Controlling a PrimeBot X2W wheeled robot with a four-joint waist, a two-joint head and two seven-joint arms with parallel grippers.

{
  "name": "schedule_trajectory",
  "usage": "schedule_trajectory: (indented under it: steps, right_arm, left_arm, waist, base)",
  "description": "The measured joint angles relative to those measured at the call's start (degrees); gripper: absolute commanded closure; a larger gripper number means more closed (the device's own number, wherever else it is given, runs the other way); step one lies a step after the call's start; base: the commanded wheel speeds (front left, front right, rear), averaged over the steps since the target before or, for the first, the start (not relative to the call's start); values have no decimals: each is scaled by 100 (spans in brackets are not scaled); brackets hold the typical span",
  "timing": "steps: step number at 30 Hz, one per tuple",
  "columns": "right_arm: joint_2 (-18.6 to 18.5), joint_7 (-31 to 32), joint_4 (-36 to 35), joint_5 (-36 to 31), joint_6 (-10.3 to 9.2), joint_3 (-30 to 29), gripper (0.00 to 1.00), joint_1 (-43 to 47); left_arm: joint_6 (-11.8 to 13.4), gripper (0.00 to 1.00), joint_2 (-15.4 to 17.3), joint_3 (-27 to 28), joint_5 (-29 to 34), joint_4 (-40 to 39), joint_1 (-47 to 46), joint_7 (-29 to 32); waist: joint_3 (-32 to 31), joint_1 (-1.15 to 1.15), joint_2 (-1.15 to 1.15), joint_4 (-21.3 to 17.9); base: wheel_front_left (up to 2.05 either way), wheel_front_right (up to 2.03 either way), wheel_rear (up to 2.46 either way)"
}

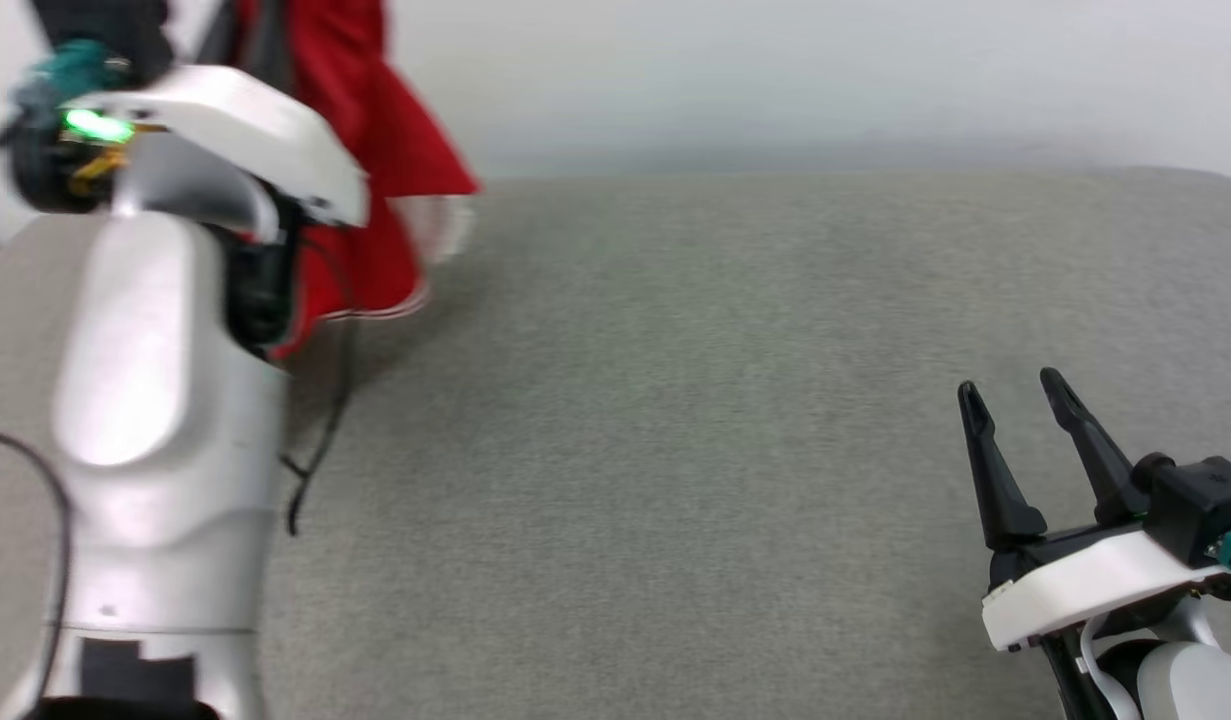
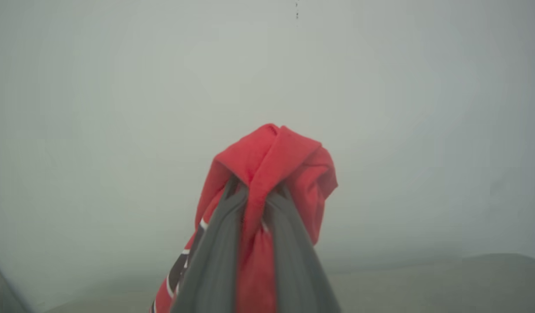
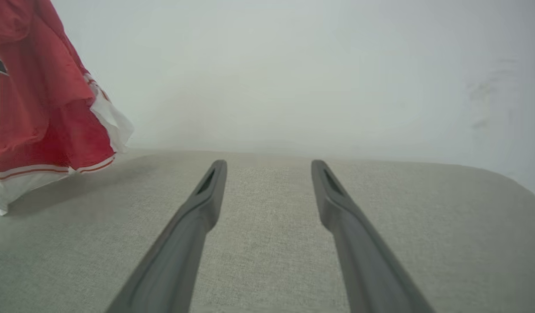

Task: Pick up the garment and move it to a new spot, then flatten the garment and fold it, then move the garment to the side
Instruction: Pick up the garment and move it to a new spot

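The garment (image 1: 375,150), red with white striped trim, hangs in the air at the far left of the grey cloth-covered table (image 1: 675,420), partly behind my raised left arm. In the left wrist view my left gripper (image 2: 254,191) is shut on a bunched fold of the garment (image 2: 276,161), and red cloth drapes over its tips. The garment (image 3: 45,108) also hangs at the left of the right wrist view, its white hem just above the table surface. My right gripper (image 1: 1015,385) stands open at the lower right, well above the table, with nothing between its fingers (image 3: 211,182).
A pale wall (image 1: 825,80) runs behind the table's far edge. My left forearm (image 1: 145,380) and a dangling black cable (image 1: 320,450) take up the left side of the head view. Bare grey cloth stretches between the two arms.
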Motion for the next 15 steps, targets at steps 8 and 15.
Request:
schedule_trajectory:
  steps: [8, 15]
  right_arm:
    - [25, 108, -73, -4, 0, -131, 0, 85]
    - [47, 70, -98, 21, 0, -221, 0, 103]
  left_arm:
    - [-192, 100, -824, -783, -254, -294, 431, -49]
    - [-223, 100, -970, -1673, -616, -514, 1328, -231]
  waist:
    - [-43, 0, 0, -659]
    - [221, 1, 0, -978]
  base:
    - [0, 0, 0]
    - [0, 0, 0]
